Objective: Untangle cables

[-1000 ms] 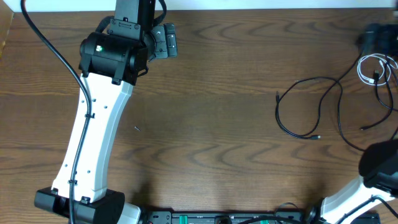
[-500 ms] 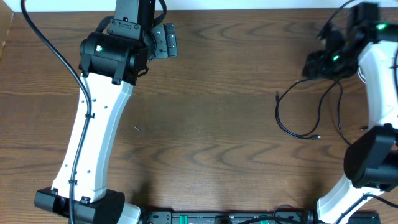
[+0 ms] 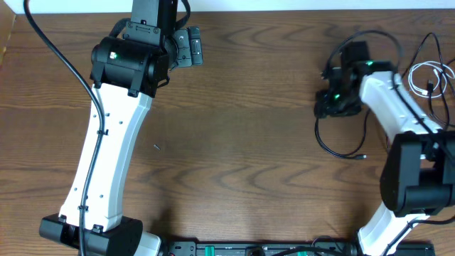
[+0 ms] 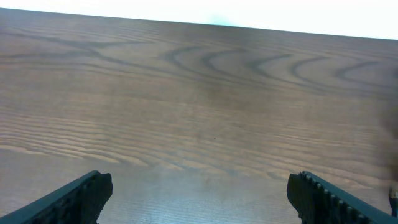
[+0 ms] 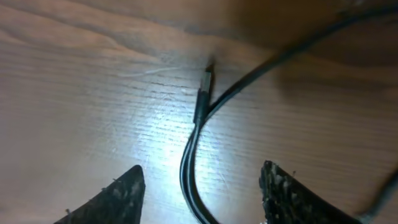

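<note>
Dark wood-grained surface (image 3: 249,142) filled all three views. Toward its right side lay the cables. A thin black cable (image 3: 328,149) curved in an open loop that ended in a small plug (image 3: 364,157). More black cord trailed toward the right edge, and a white cable (image 3: 421,77) sat looped near the far right, close beside the black strands. Whether they crossed there could not be told from above.

The right arm (image 3: 398,114) reached in from the lower right, with its head low over the left end of the black loop. In the right wrist view the right gripper (image 5: 199,186) stood wide, its two fingers (image 5: 106,199) well apart. The black cable passed between them on the wood without touching either one. Just ahead of it a slim metal connector tip (image 5: 203,87) pointed away from the camera.

The left arm (image 3: 106,156) stretched up the left side to the far edge, well apart from every cable. The left gripper (image 4: 199,186) was also spread wide and held nothing, with only bare wood grain below it.
</note>
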